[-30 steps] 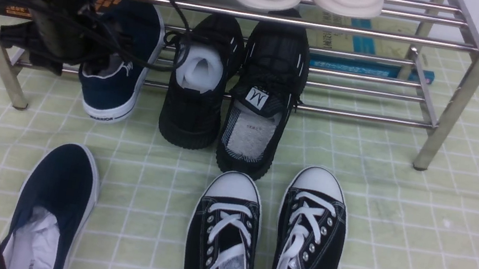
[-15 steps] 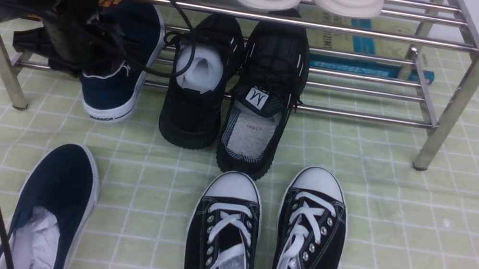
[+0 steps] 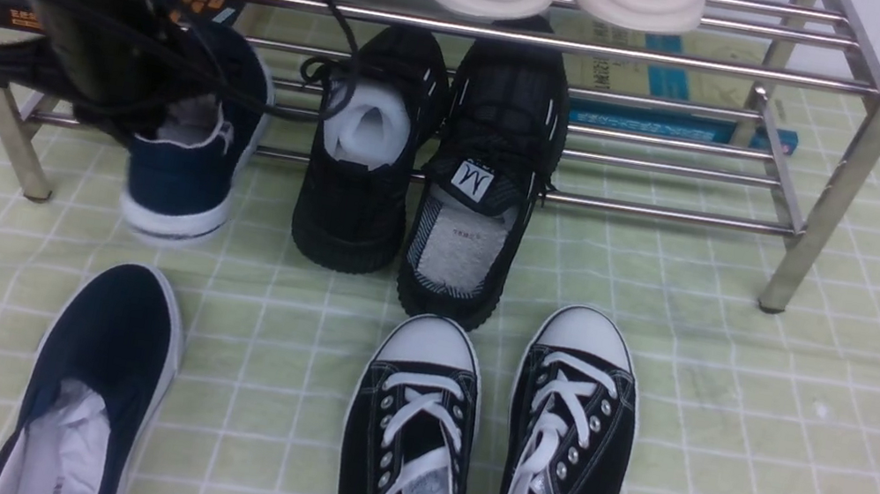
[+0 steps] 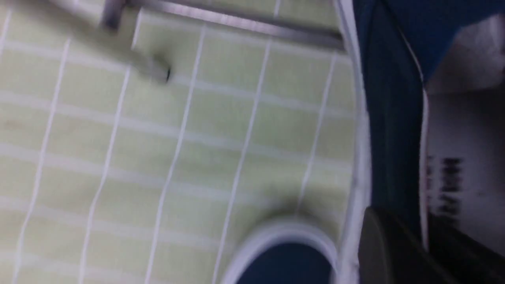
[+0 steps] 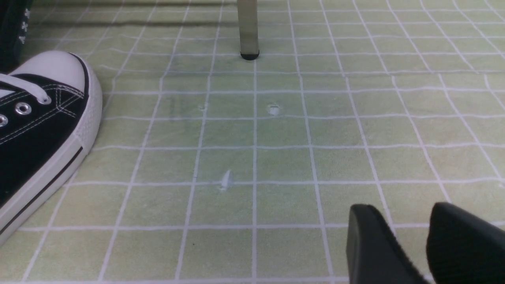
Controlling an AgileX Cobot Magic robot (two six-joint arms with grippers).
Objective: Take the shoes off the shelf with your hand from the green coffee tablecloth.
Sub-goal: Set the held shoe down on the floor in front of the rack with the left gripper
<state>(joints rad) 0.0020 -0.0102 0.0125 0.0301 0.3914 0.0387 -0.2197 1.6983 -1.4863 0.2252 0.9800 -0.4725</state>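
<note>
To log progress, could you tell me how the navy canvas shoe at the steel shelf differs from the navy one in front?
The navy canvas shoe at the steel shelf is held by the left gripper, heel toward the camera. The navy shoe in front lies free on the green grid cloth, toe toward the shelf. Both have white soles.

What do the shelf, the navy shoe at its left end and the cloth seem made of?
Shelf: polished metal tubing, probably steel; bright reflections. Navy shoe: matte fabric upper, likely canvas; white rubber-looking sole. Cloth: pale green, white grid, slightly wrinkled; fabric or thin vinyl, unclear.
</note>
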